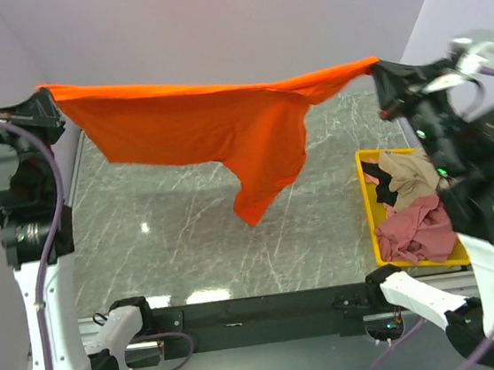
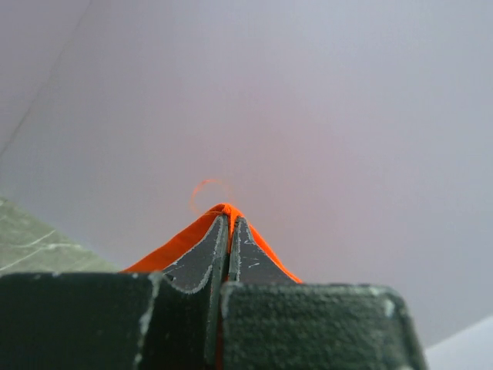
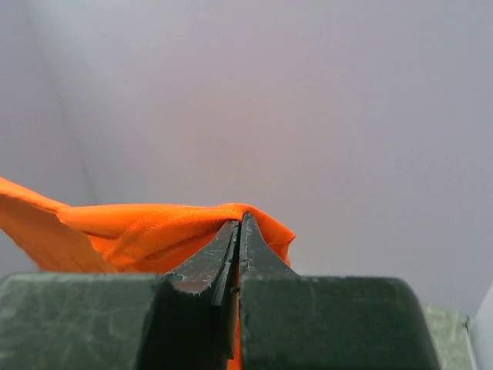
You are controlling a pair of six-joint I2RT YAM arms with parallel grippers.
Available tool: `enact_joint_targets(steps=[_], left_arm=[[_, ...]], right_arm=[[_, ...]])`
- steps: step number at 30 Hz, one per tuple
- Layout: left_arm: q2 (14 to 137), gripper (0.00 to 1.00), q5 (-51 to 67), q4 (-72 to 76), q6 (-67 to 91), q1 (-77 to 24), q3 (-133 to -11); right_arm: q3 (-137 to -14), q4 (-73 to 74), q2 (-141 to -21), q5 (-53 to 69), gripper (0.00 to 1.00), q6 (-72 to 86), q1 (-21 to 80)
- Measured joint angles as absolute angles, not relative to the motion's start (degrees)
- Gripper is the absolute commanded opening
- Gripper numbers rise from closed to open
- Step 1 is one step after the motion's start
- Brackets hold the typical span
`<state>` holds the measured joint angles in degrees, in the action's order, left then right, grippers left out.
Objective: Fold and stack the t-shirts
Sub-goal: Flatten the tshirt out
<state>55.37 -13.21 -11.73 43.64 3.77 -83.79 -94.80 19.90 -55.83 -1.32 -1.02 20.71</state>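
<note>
**Top external view.**
- Surface: grey, marble-veined table (image 1: 191, 245), glossy, with light spots near its front edge.
- Room: pale lilac walls (image 1: 210, 19) stand close at the left, the far side and the right.
- Orange-red t-shirt (image 1: 204, 123): stretched in the air between both arms, top hem nearly taut, body sagging to a point over the middle of the table.
- Left gripper (image 1: 43, 90): raised at the far left beside the wall, pinching one end of the hem.
- Right gripper (image 1: 378, 67): raised at the far right, pinching the other end.
- Yellow bin (image 1: 366, 198): at the table's right edge. It holds the beige t-shirt (image 1: 411, 171) at the far end and the dusty pink t-shirt (image 1: 417, 228) at the near end, both crumpled. A dark item (image 1: 379, 183) lies beside the beige one; what it is cannot be told.
- Clearance: the hanging point lies left of the bin, apart from it.

**Left wrist view.** The fingers are pressed together, with orange cloth (image 2: 177, 245) folded over their tips. Wall lies behind, with a sliver of table at lower left.

**Right wrist view.** The fingers are closed, with orange cloth (image 3: 139, 231) bunched at the tips and trailing left. Wall fills most of the rest, with a sliver of table at lower right.
</note>
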Motion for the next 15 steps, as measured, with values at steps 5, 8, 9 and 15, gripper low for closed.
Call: enact_joint_targets(steps=[5,8,9,15], left_arm=[[53.89,0.01,-10.85,-14.9,43.59,3.68,-90.39],[55.22,0.01,-10.26,-15.31,43.46,3.66,-94.43],[56.01,0.01,-10.22,-15.29,43.24,3.66,-95.55],[65.63,0.0,-10.28,-14.0,42.59,3.66,-99.5]], right_arm=[[-102.45,23.62,-53.47,1.17,0.0,-0.97,20.71],[-106.26,24.38,-54.5,1.08,0.0,-1.28,20.71],[-107.28,24.51,-55.29,0.89,0.0,-1.39,20.71],[-110.74,23.46,-65.12,-5.58,0.0,-3.2,20.69]])
